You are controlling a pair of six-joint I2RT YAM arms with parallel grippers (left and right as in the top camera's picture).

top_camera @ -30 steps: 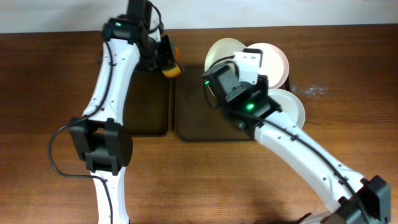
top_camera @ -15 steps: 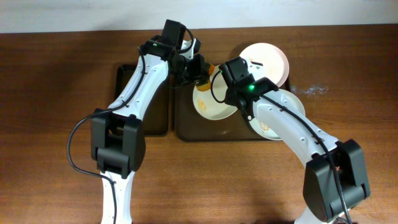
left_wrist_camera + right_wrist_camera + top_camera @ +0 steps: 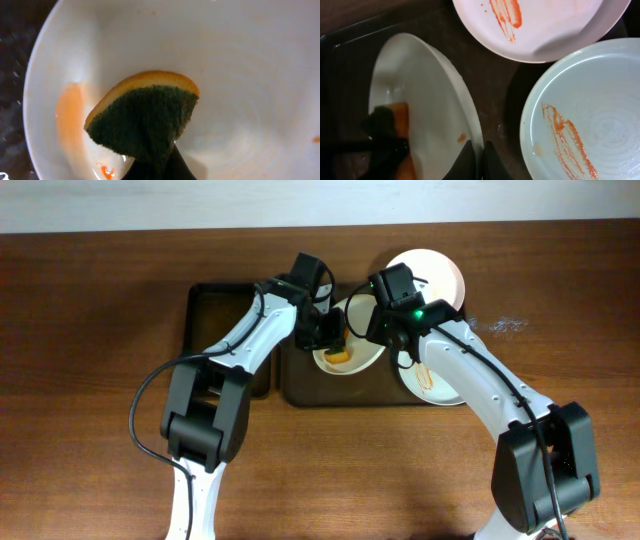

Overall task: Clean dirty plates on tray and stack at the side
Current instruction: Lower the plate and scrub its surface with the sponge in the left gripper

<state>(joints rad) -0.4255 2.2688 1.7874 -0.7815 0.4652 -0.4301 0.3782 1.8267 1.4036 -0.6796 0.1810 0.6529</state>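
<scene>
Over the dark brown tray (image 3: 300,385), my right gripper (image 3: 479,156) is shut on the rim of a white plate (image 3: 425,95) and holds it tilted. My left gripper (image 3: 159,169) is shut on a green and orange sponge (image 3: 145,117), which presses on the inside of that plate (image 3: 240,75) beside an orange sauce smear (image 3: 67,120). From overhead, the sponge (image 3: 340,358) lies in the held plate (image 3: 358,360), between the left gripper (image 3: 333,338) and the right gripper (image 3: 378,330). Two more sauce-streaked plates rest on the tray, one at the back (image 3: 545,25) and one at the right (image 3: 590,115).
A narrower black tray (image 3: 215,310) sits just left of the brown one, under my left arm. The brown wooden table (image 3: 90,380) lies bare around both trays. A small pale smudge (image 3: 505,326) marks the table right of the plates.
My left gripper has swung right from over the black tray, bringing the sponge into the plate. The right gripper has drawn that plate from the tray's back edge to its middle.
</scene>
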